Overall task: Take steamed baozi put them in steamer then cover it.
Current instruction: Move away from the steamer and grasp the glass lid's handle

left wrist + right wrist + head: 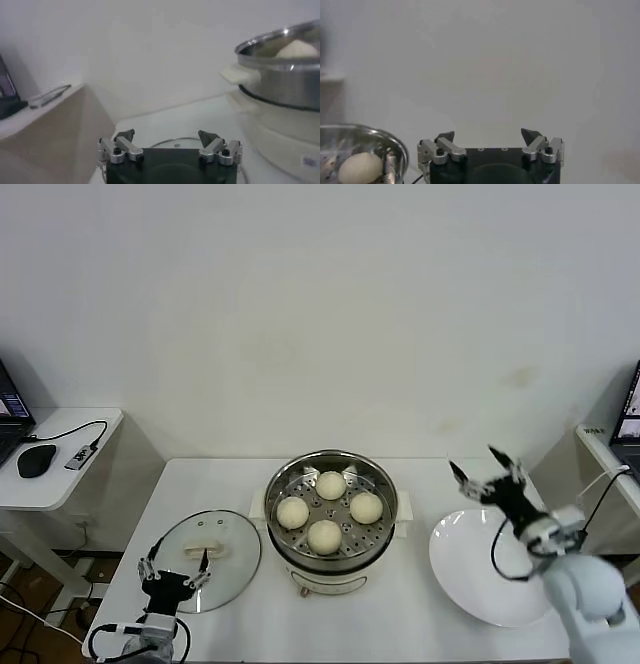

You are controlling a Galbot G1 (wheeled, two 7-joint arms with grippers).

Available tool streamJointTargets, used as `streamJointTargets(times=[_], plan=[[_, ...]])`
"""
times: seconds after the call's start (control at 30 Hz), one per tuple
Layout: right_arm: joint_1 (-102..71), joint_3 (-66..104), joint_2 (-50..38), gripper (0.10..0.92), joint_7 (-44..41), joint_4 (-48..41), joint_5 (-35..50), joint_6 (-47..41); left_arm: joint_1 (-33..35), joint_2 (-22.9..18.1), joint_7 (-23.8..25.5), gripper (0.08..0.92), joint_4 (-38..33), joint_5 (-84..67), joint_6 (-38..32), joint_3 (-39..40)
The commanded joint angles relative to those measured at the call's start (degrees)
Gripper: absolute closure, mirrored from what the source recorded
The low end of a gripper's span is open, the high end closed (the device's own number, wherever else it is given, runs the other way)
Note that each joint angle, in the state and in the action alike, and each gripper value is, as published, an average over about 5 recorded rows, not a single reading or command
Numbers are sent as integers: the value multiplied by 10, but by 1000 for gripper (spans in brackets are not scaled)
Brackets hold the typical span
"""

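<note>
Nearest to me, at the front edge of the white tabletop [420, 624], my left end effector [174, 562] hovers with its fingers spread wide over the near rim of the glass lid [205, 559], not touching it. That lid lies flat on the tabletop just beside the steamer [331, 519], on my left, with its cream bar handle [207, 551] facing up. From my left wrist, the open fingertips [125, 135] frame the lid's edge [175, 141] below, and the steamer's steel wall [280, 75] rises close by with one bun [298, 49] peeking over the rim. The steamer stands in the middle of the tabletop, uncovered, and all four buns [331, 485] rest inside on the perforated basket, set in a diamond, close together. On my right, a white plate [470, 569] lies on the tabletop, well apart from the lid, and my right end effector [484, 471] hangs above its far edge, fingers wide and gripping nothing. From my right wrist I see a bun [360, 167] inside the steamer's rim [395, 147] off to one side. A side desk [60, 474] on my left carries a mouse [36, 461].
</note>
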Motion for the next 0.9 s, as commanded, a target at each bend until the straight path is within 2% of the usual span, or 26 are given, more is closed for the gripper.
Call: streamJointTargets(times=[0.03,0.17,0.33,0.4,0.53,0.7,0.9], plan=[[-161,90,103,203,61,13,8,68,-36,45,-59,177,74,430,-74,11],[-155,90,85,203,62,5,8,67,-43,91,-137,177,128,545,-80,32],[-137,88,86,203,61,5,2,64,-26,149,-140,177,146,605,-92,45],[-133,89,83,203,60,5,1,64,-28,152,-147,177,165,604,-94,44],[-129,95,80,203,59,6,-3,64,-46,138,-194,177,214,595,-87,41],[-134,106,82,203,58,6,-12,67,-52,125,-174,177,218,565,-43,55],[-141,110,84,203,59,7,-17,71,-66,115,-125,177,212,537,-9,69]])
